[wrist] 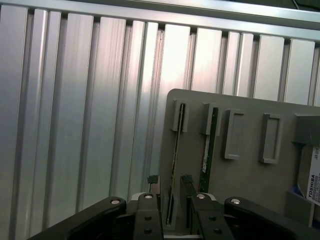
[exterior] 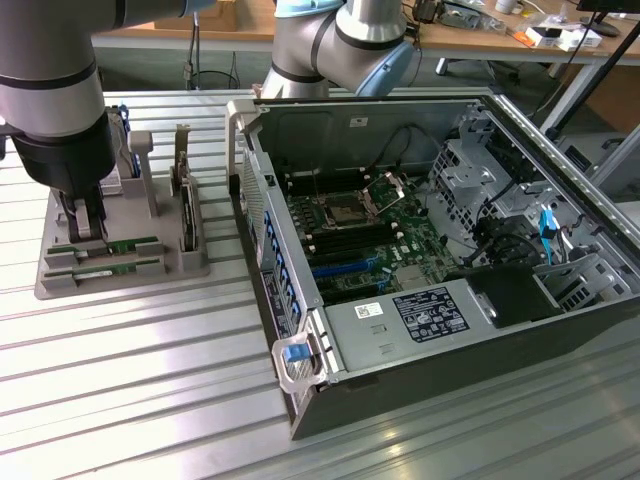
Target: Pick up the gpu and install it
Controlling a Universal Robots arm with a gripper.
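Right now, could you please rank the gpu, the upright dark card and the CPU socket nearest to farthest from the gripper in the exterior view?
1. gpu, in the tray beneath the gripper.
2. dark card, on the tray toward the case.
3. CPU socket, inside the open case.

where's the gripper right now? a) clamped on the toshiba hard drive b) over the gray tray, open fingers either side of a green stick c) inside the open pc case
b: the gripper hangs open over the gray tray, with the gpu in the gap between its fingers.
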